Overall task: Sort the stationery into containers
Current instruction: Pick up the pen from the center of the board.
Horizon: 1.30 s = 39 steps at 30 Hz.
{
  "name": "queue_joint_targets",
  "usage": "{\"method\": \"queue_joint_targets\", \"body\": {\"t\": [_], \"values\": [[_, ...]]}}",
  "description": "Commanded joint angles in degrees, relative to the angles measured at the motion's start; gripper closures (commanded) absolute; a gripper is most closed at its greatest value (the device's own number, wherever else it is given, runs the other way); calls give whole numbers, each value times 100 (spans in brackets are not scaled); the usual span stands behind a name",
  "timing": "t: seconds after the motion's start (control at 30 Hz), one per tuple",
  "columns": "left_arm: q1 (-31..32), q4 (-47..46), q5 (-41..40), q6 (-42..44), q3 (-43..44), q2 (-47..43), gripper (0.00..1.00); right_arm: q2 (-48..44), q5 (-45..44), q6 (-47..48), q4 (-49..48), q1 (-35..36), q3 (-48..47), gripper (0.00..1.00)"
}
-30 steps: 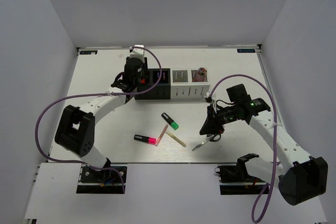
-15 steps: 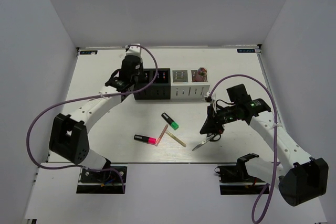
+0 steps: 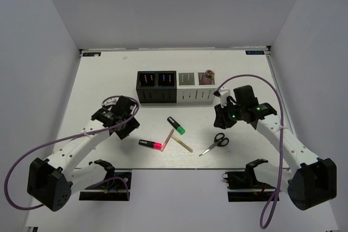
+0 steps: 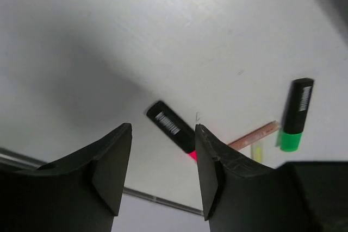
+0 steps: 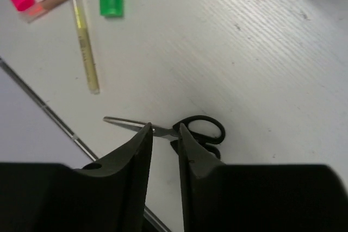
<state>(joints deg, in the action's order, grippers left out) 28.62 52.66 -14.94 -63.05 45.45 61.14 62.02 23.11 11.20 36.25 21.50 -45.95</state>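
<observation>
Four containers stand in a row at the back: two black (image 3: 156, 86) and two white (image 3: 196, 86). The rightmost holds a pink-capped tube (image 3: 207, 74). On the table lie a pink-capped marker (image 3: 150, 144) (image 4: 173, 129), a green-capped marker (image 3: 175, 125) (image 4: 296, 113), a pink pencil (image 3: 168, 138), a pale stick (image 3: 182, 144) and black-handled scissors (image 3: 215, 144) (image 5: 196, 129). My left gripper (image 3: 129, 127) (image 4: 163, 172) is open and empty, left of the pink-capped marker. My right gripper (image 3: 220, 119) (image 5: 165, 150) is narrowly open and empty, above the scissors. No orange-capped marker shows.
The table's front edge (image 3: 179, 168) runs just below the scissors and markers. The right arm's purple cable (image 3: 239, 80) arcs near the rightmost container. White walls close in the table on three sides.
My left arm has drawn back from the black containers to the near left, by the pink-capped marker. My right gripper has moved lower above the scissors, which lie on the table.
</observation>
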Motion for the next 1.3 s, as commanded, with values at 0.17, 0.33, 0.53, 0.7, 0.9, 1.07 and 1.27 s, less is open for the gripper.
{"method": "queue_joint_targets", "body": {"t": [0.17, 0.33, 0.53, 0.7, 0.9, 1.07, 1.27], "values": [[556, 359, 351, -2280, -317, 239, 46, -6, -659, -452, -426, 4, 87, 78], [776, -20, 335, -3124, -599, 635, 46, -32, -641, -452, -391, -5, 104, 76], [899, -124, 369, -3328, -511, 1162, 41, -93, -606, -417, -399, 4, 113, 76], [838, -248, 307, -3302, -440, 1478, 33, -172, -536, -408, -373, 4, 113, 76], [820, -433, 457, -3398, -432, 1962, 33, -199, -501, -399, -356, -14, 96, 75], [812, -424, 597, -3557, -449, 2288, 46, -225, -501, -417, -364, -5, 95, 75], [794, -634, 633, -3531, -791, 2191, 81, -287, -483, -417, -338, 4, 95, 75]]}}
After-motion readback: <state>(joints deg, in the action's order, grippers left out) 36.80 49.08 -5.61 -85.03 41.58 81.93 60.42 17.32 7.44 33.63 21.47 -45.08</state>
